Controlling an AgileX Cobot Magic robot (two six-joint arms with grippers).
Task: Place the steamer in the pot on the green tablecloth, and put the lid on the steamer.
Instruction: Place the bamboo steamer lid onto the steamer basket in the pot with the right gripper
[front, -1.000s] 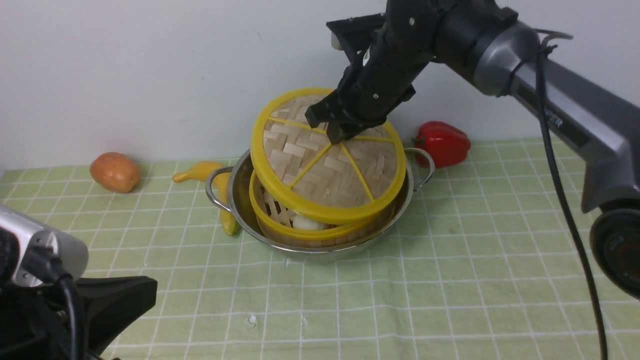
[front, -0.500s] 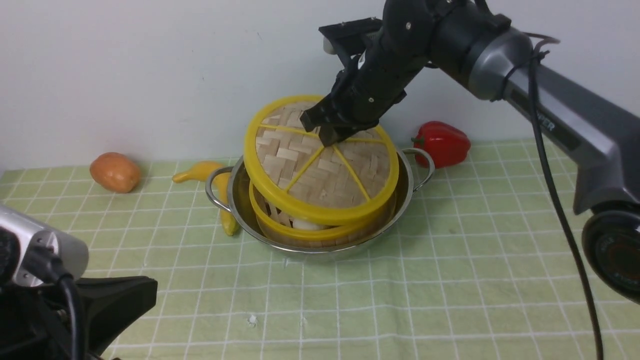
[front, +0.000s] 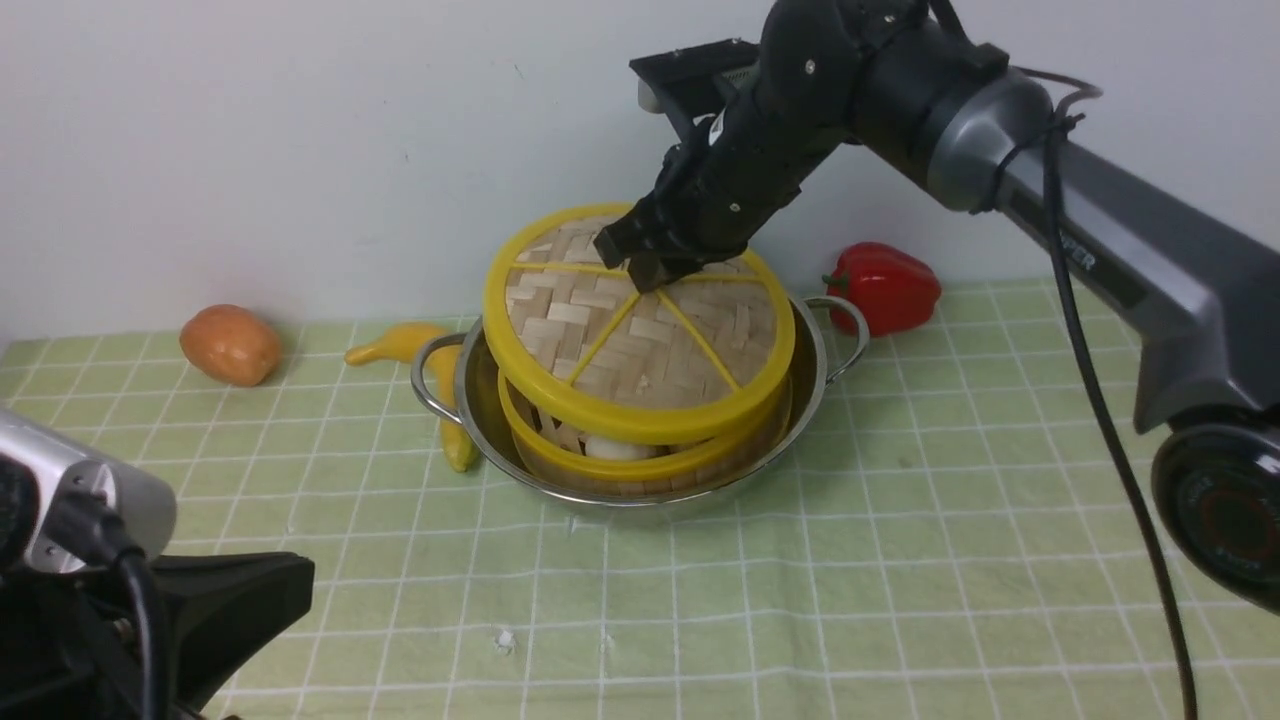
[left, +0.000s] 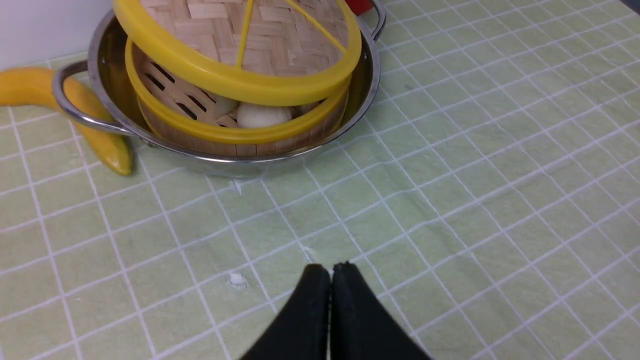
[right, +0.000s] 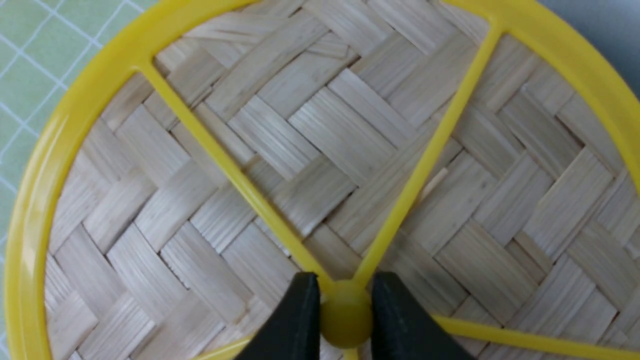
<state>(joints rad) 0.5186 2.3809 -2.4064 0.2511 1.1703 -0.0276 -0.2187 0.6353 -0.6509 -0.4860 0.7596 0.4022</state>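
The steamer (front: 640, 462) sits inside the shiny pot (front: 470, 385) on the green tablecloth (front: 900, 560); pale buns show through the gap under the lid. The woven lid (front: 640, 335) with its yellow rim hangs tilted just above the steamer, its far side higher. My right gripper (front: 645, 272) is shut on the lid's central yellow knob (right: 346, 320), one black finger on each side. In the left wrist view the steamer (left: 235, 135), pot (left: 230, 162) and lid (left: 235, 50) show ahead. My left gripper (left: 330, 267) is shut with nothing in it, high over the cloth near the front.
A red pepper (front: 885, 287) lies behind the pot on the right. A yellow banana (front: 420, 345) lies against the pot's left handle, and an orange fruit (front: 230, 343) sits further left. A white wall rises behind the cloth.
My right gripper has carried the lid left and lower, bringing it flatter and more nearly over the steamer. The left arm has not moved.
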